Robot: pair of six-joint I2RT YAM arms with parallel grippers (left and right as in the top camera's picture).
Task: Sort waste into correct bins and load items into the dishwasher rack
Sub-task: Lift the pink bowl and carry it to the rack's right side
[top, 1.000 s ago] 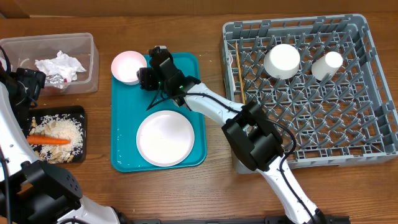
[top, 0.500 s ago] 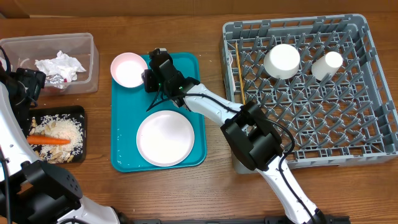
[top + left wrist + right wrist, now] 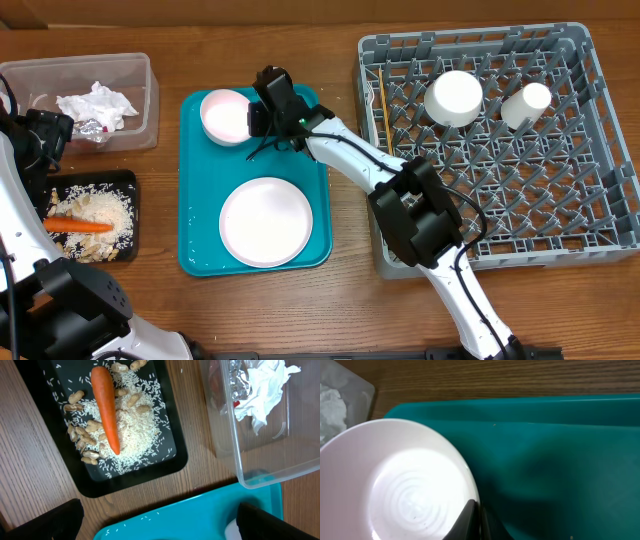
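Top view: the right claw [image 3: 252,119] is clenched on the rim of a white bowl [image 3: 225,114] at the far left corner of the teal tray [image 3: 192,215]. I think it pinches the thin rim b/c a round bowl gives no other spot to grab. The bowl prob. belongs in the rack [image 3: 560,215] at the far right corner of the worktop [image 3: 150,310]. A 2nd bowl [image 3: 453,97], a cup [image 3: 526,104] & a chopstick [image 3: 381,100] are in there already. The plate [image 3: 265,221] lies flat at the tray's near end, not loaded yet. Can't tell if the held bowl is off the tray.

Left wrist view: the left claw [image 3: 160,512] is released, wide apart, w/ nothing in it. The carrot [image 3: 106,407] lies on rice [image 3: 135,435] & nuts [image 3: 82,435] in the black tray [image 3: 170,467], so food is kept together. The napkin [image 3: 265,385] & wrapper [image 3: 235,382] sit in the clear tub [image 3: 260,467], so dry trash goes there.

Right wrist view: the fingers [image 3: 467,517] squeeze the bowl's rim, one inside, one outside. The teal tray is just behind.
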